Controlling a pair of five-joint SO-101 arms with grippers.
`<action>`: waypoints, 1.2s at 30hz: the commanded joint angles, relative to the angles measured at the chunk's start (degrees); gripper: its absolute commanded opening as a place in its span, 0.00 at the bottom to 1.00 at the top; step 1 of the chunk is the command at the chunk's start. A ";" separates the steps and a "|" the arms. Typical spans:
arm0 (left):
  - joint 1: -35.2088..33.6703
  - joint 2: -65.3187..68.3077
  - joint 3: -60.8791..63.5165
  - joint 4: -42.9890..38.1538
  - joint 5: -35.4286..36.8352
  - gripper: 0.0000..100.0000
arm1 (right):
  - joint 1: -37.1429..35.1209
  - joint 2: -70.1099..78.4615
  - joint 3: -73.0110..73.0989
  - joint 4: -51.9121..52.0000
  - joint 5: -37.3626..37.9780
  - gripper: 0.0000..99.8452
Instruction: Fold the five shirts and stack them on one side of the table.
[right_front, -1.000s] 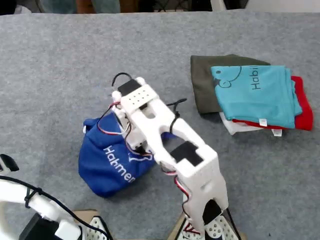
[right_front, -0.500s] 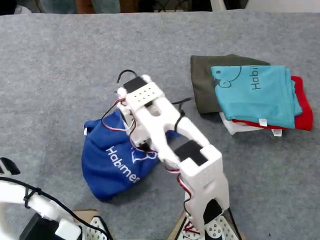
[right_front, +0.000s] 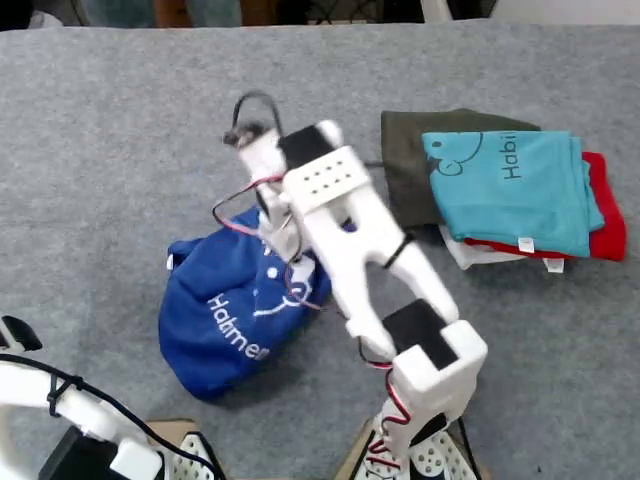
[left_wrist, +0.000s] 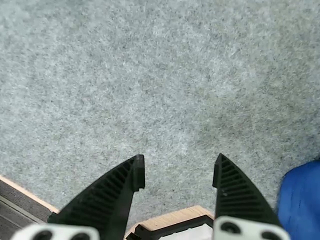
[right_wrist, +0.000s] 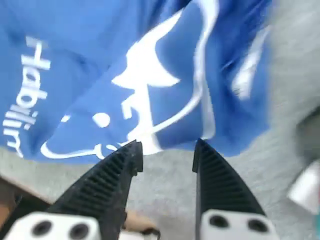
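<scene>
The left hand (left_wrist: 177, 170) hangs part open and empty over bare grey desk (right_front: 100, 130) by the near edge. The blue shirt (right_front: 225, 320) lies crumpled mid-desk with room around it. The right hand (right_wrist: 167, 150) hovers at its hem, fingers parted, gripping nothing. The folded stack (right_front: 510, 190) sits near the right edge.

A crumpled blue shirt (right_front: 225, 320) lies on the grey counter (right_front: 120, 130), toward 8 o'clock from centre. The right arm (right_front: 350, 230) stretches up from the 6 o'clock edge, its wrist above the shirt's 1 o'clock edge. Toward 2 o'clock sits a stack, with a teal shirt (right_front: 510, 190) on top of a red shirt (right_front: 608, 225), a white shirt (right_front: 465, 252) and an olive shirt (right_front: 405, 170).
</scene>
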 joint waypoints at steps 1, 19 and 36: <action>0.04 -1.49 -0.22 -0.62 0.00 0.24 | 3.16 -1.19 -10.24 -1.58 0.44 0.17; 2.51 -1.49 -0.13 -0.62 0.00 0.24 | -5.36 39.78 -38.90 -3.52 9.49 0.17; 4.09 -1.49 4.70 -6.24 0.00 0.24 | 9.76 52.88 -71.08 0.53 0.79 0.01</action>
